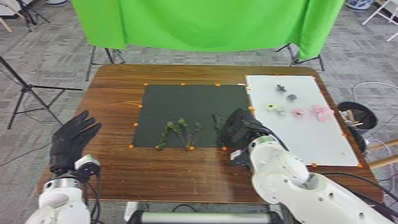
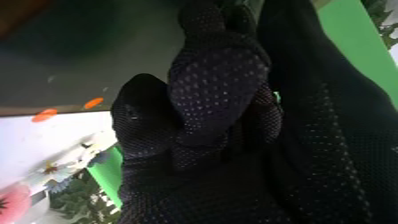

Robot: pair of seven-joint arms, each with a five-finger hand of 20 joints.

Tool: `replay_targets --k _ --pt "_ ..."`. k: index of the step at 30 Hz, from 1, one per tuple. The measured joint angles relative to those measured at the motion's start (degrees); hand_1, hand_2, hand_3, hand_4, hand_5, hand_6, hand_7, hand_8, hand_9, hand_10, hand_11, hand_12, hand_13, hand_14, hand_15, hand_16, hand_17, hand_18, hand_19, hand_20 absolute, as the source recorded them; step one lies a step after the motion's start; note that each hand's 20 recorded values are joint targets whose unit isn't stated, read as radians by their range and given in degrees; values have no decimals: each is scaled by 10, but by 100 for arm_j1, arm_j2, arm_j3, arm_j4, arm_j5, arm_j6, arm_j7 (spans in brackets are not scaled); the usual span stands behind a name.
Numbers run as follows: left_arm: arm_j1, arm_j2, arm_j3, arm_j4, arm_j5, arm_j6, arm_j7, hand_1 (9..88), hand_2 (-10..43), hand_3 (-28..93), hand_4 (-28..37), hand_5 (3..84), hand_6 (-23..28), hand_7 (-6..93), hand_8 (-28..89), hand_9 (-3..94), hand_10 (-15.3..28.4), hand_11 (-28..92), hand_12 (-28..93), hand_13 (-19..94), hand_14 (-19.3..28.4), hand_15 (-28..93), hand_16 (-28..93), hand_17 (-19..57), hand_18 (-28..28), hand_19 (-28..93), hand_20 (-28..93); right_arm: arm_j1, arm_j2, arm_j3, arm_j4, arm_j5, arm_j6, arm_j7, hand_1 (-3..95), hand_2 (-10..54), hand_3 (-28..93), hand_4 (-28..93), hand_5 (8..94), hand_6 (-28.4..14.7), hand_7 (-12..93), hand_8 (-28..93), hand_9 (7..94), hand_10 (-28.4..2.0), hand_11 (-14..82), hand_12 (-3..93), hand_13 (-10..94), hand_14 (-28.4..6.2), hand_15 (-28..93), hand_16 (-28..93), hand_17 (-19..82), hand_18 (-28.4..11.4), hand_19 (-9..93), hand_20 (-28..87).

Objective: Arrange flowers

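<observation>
Left hand (image 1: 71, 141) slightly open; whether the right hand (image 1: 238, 131) grips anything, I cannot tell. Two pink flowers (image 1: 322, 114) lie right, on a white board (image 1: 306, 142).

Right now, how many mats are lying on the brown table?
2: a dark mat in the middle of the table, and a white mat to its right, with pink flowers on it.

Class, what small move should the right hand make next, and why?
Probably guide the thin sprig slightly left: it is beside the right hand, over the dark mat, apart from the leafy sprigs, which it could join.
</observation>
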Motion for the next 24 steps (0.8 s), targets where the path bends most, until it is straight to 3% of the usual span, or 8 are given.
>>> replay_targets --k 9,24 --pt "1 0 -2 0 -1 4 7 395 54 690 -174 497 27 170 -87 479 130 234 116 459 164 268 -20 195 135 126 271 114 225 294 -297 238 -840 0 453 -95 685 -75 630 20 151 -86 738 -148 198 207 918 -24 506 320 672 -81 867 434" --pt "-2 -1 5 -10 -5 23 15 398 55 689 -173 497 28 171 -86 477 130 233 116 459 164 267 -21 195 134 125 272 238 611 424 -534 439 -1077 -85 460 -95 681 -71 650 20 155 -88 741 -143 189 220 914 -26 517 317 668 -83 879 420"
